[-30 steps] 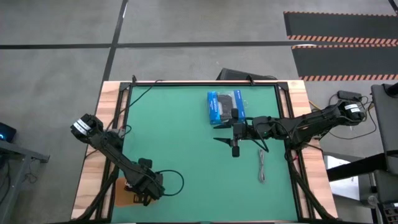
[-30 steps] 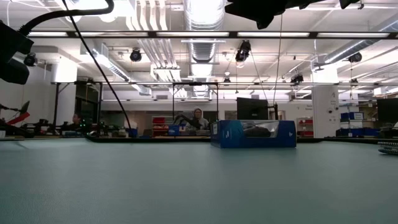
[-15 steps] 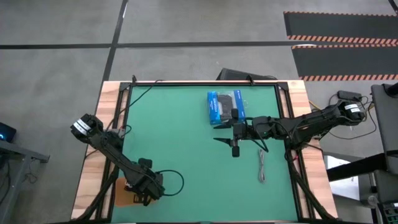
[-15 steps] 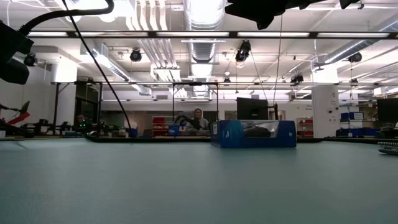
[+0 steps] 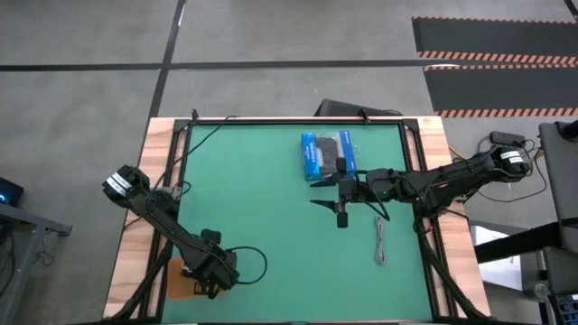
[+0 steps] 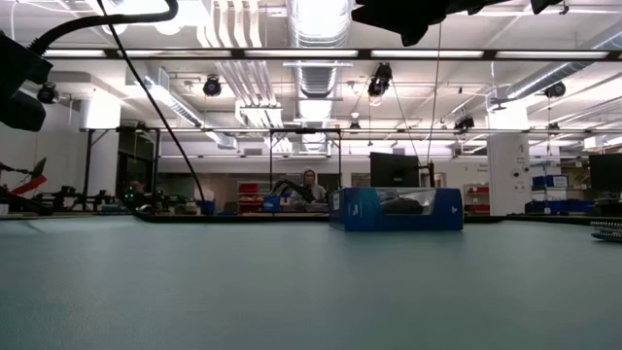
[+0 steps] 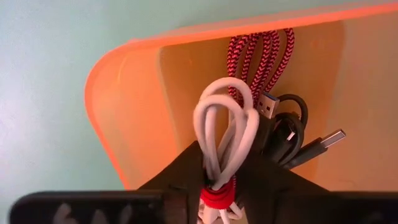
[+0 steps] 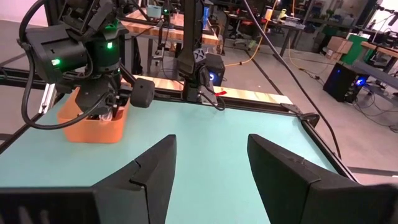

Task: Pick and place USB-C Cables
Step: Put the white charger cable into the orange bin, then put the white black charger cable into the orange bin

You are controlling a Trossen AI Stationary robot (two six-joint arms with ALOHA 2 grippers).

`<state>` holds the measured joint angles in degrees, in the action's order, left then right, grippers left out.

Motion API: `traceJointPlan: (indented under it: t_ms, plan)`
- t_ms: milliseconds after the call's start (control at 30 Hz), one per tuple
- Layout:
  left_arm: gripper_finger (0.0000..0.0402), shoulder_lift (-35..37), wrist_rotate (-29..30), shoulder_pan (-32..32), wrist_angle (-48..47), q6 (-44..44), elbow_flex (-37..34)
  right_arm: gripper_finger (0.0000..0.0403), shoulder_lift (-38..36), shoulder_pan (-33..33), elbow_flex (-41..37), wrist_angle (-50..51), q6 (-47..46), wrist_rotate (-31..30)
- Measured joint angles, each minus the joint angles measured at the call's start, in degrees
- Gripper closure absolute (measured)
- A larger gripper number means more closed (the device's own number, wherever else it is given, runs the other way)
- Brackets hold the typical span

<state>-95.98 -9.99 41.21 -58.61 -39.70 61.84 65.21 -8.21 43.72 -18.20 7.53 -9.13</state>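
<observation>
In the left wrist view my left gripper (image 7: 217,183) is shut on the folded white cable (image 7: 224,124). It hangs over the orange bin (image 7: 124,106) at the table's near left corner (image 5: 178,282). A red braided cable (image 7: 258,56) and a black cable (image 7: 289,127) lie in the bin. The grey cable (image 5: 380,242) lies flat on the mat toward the right and shows at the low view's right edge (image 6: 607,230). My right gripper (image 5: 327,211) is open above mid-table, left of the grey cable, and touches nothing (image 8: 211,162). My left gripper pinches the white cable between its two fingers at the end bound by a red tie (image 7: 216,198). It comes from above, pointing down into the bin. The cable's loops (image 7: 224,106) stick out beyond the fingertips over the red and black cables. Whether they touch those, I cannot tell.
A blue-and-black packaged box (image 5: 325,153) lies near the table's far edge, just beyond my right gripper (image 6: 394,209). The green mat (image 5: 262,199) is bare between the two arms. Robot wires run along the table's left side (image 5: 181,153).
</observation>
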Motion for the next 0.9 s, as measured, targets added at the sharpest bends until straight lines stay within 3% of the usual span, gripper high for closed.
traceJointPlan:
  t_ms: [333, 533, 733, 900]
  plan:
    - [0.026, 0.02, -0.01, 0.01, -0.72, -0.33, 0.0, 0.0213, 0.0, -0.02, 0.0, 0.03, -0.02, 0.0]
    - [0.0255, 0.59, -2.0, 0.0, -0.81, -0.69, 2.13, 0.0213, 0.0, -0.01, 0.0, 0.03, -0.02, 0.0]
    - [0.0256, 1.75, -2.0, 0.01, -0.84, -7.53, 5.47, 0.0213, 0.0, -0.01, 0.0, 0.04, -1.53, 0.01]
    - [0.0256, 2.1, 0.2, -0.17, -0.84, -9.51, 9.04, 0.0213, 0.0, -0.02, 0.0, 0.43, -3.96, 0.07]
